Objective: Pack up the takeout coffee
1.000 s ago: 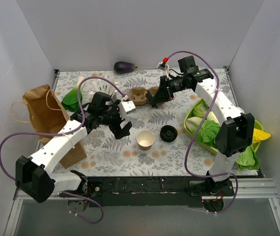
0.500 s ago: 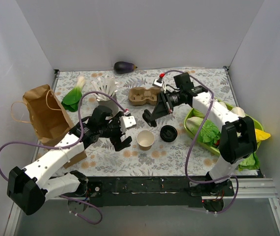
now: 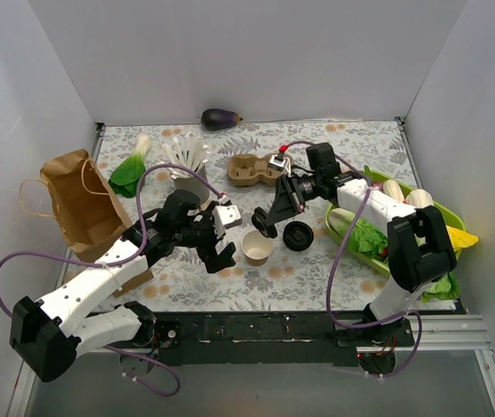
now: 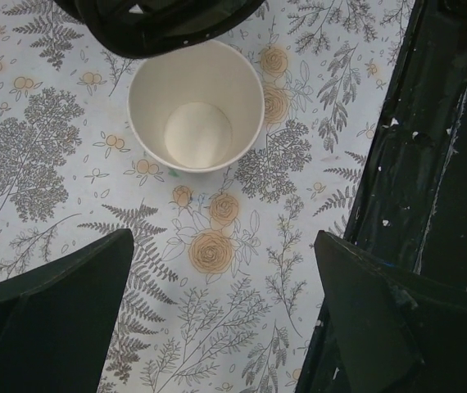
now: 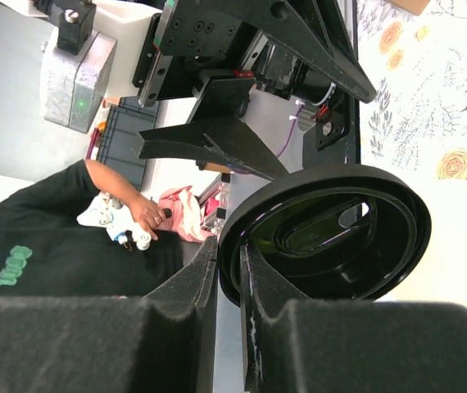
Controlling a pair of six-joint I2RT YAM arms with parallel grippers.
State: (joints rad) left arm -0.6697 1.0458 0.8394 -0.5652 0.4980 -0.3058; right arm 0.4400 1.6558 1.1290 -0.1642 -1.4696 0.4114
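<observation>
The cup (image 3: 257,248) stands open-mouthed on the bench (image 3: 317,278), with the left claw (image 4: 223,241) spread wide beside it, likely to steady it, while the right claw (image 5: 227,254) pinches a black lid (image 5: 324,237) by its rim at the cup's far edge, apparently to cap it.

Takeout coffee (image 3: 257,248): upright on the surface (image 3: 352,139), front middle.
Loose lid (image 3: 299,235): flat, just right of the coffee.
Held lid (image 3: 263,228): in the right gripper's (image 5: 228,255) jaws, just behind the coffee.
Left gripper (image 4: 223,240): just left of the coffee, apart from it.
Carrier (image 3: 254,169): further back, centre.
Cup of sticks (image 3: 187,163): left of the carrier.
Paper bag (image 3: 78,204): far left.
Eggplant (image 3: 220,118): back edge.
Tray (image 3: 329,226): right side.
</observation>
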